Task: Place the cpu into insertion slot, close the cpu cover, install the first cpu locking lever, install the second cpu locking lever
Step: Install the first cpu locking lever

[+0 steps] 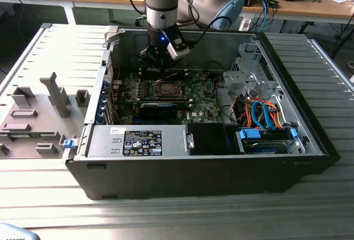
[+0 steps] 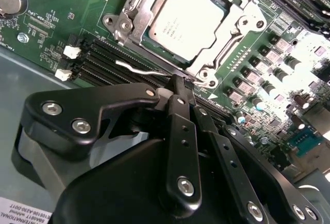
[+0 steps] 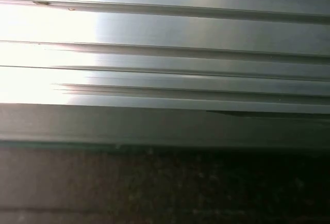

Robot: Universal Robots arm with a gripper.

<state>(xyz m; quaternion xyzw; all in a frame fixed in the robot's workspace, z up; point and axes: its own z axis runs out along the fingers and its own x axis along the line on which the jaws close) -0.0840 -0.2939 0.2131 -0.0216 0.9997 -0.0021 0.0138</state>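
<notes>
My gripper [image 2: 181, 82] is closing its black fingers [image 2: 178, 92] together, pinched on the thin wire locking lever [image 2: 139, 70] that is lying just beside the socket. Just past the fingertips, toward twelve o'clock in the second wrist view, the cpu [image 2: 186, 21] is sitting flat in the insertion slot [image 2: 154, 35], and the cpu cover [image 2: 232, 30] is lying down around it, its window framing the chip's silver top. In the exterior view my gripper [image 1: 157, 57] is hanging over the green board [image 1: 202, 99] inside the open computer case [image 1: 166, 182], with the socket [image 1: 166, 89] at about six o'clock from it.
</notes>
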